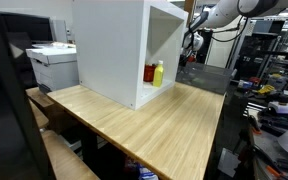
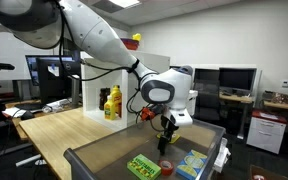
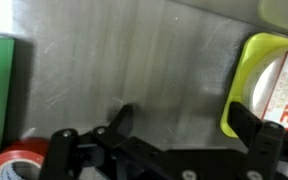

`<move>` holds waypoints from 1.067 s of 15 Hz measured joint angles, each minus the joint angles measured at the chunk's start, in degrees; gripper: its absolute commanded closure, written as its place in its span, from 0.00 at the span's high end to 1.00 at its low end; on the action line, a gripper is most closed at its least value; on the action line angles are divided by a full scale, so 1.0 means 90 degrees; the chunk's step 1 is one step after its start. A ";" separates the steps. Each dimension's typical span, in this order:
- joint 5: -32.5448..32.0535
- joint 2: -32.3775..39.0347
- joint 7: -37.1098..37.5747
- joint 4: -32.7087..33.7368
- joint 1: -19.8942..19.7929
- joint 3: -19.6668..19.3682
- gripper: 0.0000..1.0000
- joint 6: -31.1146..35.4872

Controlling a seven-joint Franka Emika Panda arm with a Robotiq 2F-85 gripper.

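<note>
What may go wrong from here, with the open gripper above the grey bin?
1. One finger overlaps the yellow package in the wrist view; going straight down might hit its edge.
2. The gripper spans only bare bin floor; closing here would likely grasp nothing.

Exterior views face the table from opposite ends; wrist view looks down closely.

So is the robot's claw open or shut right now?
Open. In the wrist view the two fingers of the gripper stand well apart, with only the bare grey bin floor between them and nothing held.
</note>
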 measured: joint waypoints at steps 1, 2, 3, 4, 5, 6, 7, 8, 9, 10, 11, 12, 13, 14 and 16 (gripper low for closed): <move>-0.0006 0.0000 0.0000 0.0002 0.0006 0.0000 1.00 -0.0003; -0.0018 0.0000 0.0000 0.0005 0.0015 0.0000 1.00 -0.0006; -0.0028 0.0000 0.0000 0.0008 0.0022 0.0000 1.00 -0.0013; -0.0043 0.0000 0.0000 0.0014 0.0033 0.0000 1.00 -0.0023; -0.0057 0.0000 0.0000 0.0022 0.0042 0.0001 1.00 -0.0039; -0.0068 0.0000 0.0000 0.0031 0.0051 0.0005 1.00 -0.0060; -0.0079 0.0000 0.0000 0.0036 0.0058 0.0011 1.00 -0.0070; -0.0085 0.0000 0.0000 0.0040 0.0068 0.0016 1.00 -0.0080; -0.0091 0.0000 0.0000 0.0045 0.0081 0.0017 1.00 -0.0093; -0.0102 -0.0001 0.0000 0.0048 0.0100 0.0017 1.00 -0.0109; -0.0107 -0.0001 0.0000 0.0050 0.0110 0.0017 1.00 -0.0120; -0.0108 -0.0001 0.0000 0.0054 0.0120 0.0017 1.00 -0.0128; -0.0109 -0.0001 0.0000 0.0057 0.0128 0.0019 1.00 -0.0130; -0.0109 -0.0001 0.0000 0.0059 0.0133 0.0022 1.00 -0.0130; -0.0110 -0.0001 -0.0002 0.0068 0.0146 0.0034 1.00 -0.0126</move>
